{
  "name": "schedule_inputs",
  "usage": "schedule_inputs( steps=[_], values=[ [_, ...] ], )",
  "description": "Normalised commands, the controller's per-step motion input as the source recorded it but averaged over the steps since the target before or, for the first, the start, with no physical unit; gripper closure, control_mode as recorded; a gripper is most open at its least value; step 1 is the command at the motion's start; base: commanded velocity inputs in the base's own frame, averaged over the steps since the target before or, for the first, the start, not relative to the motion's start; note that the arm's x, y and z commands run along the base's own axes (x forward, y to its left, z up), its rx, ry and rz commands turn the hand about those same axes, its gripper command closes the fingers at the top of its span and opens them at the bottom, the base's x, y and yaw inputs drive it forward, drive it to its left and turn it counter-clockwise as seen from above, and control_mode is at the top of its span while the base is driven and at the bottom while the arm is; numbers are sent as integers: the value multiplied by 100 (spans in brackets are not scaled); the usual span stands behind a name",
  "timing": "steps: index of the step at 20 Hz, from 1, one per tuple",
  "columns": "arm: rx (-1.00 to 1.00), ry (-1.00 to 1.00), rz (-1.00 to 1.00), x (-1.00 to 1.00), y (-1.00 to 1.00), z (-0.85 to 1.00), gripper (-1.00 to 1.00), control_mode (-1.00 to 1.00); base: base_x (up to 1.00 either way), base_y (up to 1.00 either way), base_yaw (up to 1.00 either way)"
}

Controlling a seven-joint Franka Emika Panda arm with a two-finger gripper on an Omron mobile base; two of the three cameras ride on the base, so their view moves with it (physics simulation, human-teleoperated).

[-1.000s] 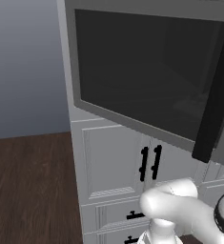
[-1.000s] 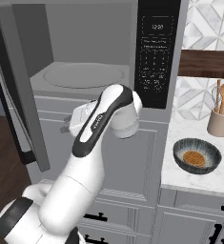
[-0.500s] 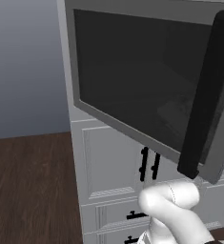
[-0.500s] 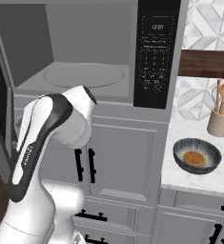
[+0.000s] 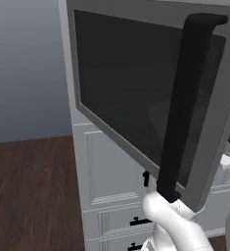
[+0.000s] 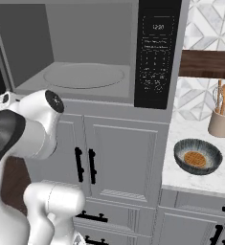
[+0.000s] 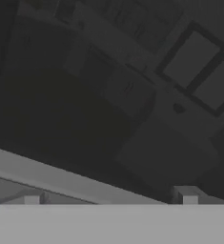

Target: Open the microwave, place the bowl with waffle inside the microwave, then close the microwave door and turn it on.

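With the microwave door (image 5: pixel 136 93) swung wide and jaws spread empty, the arm is well clear of the bowl (image 6: pixel 198 156) lower right.

On the microwave (image 6: pixel 109 57), a clock reading of "12:20" is shown at the top of the black control panel (image 6: pixel 154 52). The small white key markings below it are too fine to be read.

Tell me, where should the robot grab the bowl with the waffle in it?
Probably by the rim of the bowl, coming down from above. It sits upright on the white counter with its mouth open to the top, and its low, rounded sides give little to pinch. The edge away from the utensil jar looks safest. The waffle lies flat inside.
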Motion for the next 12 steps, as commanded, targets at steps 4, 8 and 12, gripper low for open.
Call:
schedule_inputs(
  steps=[4,8,12],
  values=[
    [4,-17,0,0,36,2,-100,-100,0,0,0],
    [0,-6,0,0,24,-1,-100,-100,0,0,0],
    [0,7,0,8,4,-13,-100,-100,0,0,0]
  ],
)
